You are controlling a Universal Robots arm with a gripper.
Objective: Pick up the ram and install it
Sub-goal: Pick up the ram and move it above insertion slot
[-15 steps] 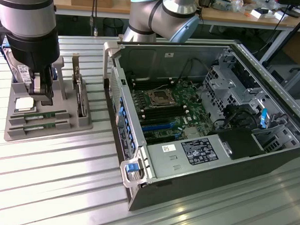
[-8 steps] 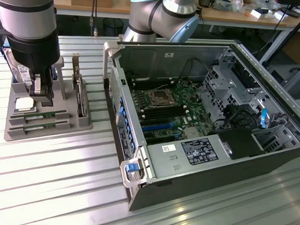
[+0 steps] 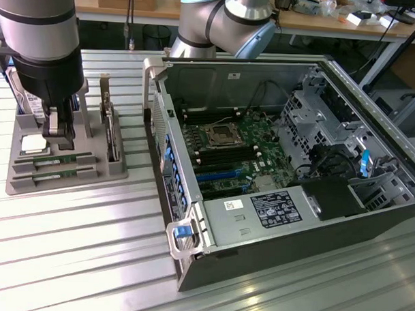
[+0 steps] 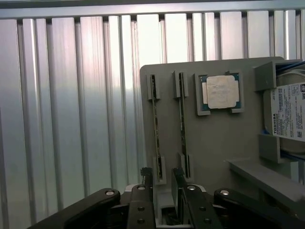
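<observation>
Sitting on the ribbed tabletop (image 3: 74, 260) beside the open computer case (image 3: 292, 257), the grey tray (image 4: 214, 138) is holding the ram (image 4: 156, 124) on edge. The tool (image 4: 163, 179) is hovering over it, part open and empty, and is probably risking a snag on the close-set second stick (image 4: 182, 119). The processor (image 4: 220, 92) is lying just beyond.

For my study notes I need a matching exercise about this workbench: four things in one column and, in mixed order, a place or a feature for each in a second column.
Things
1. ram sticks
2. processor chip
3. hard drive
4. motherboard

Place or feature
A. inside the open computer case
B. flat in a square recess of the grey tray
C. carries a white Toshiba label
D. on edge in narrow slots of the grey tray

Pairs: 1-D, 2-B, 3-C, 4-A.
</observation>
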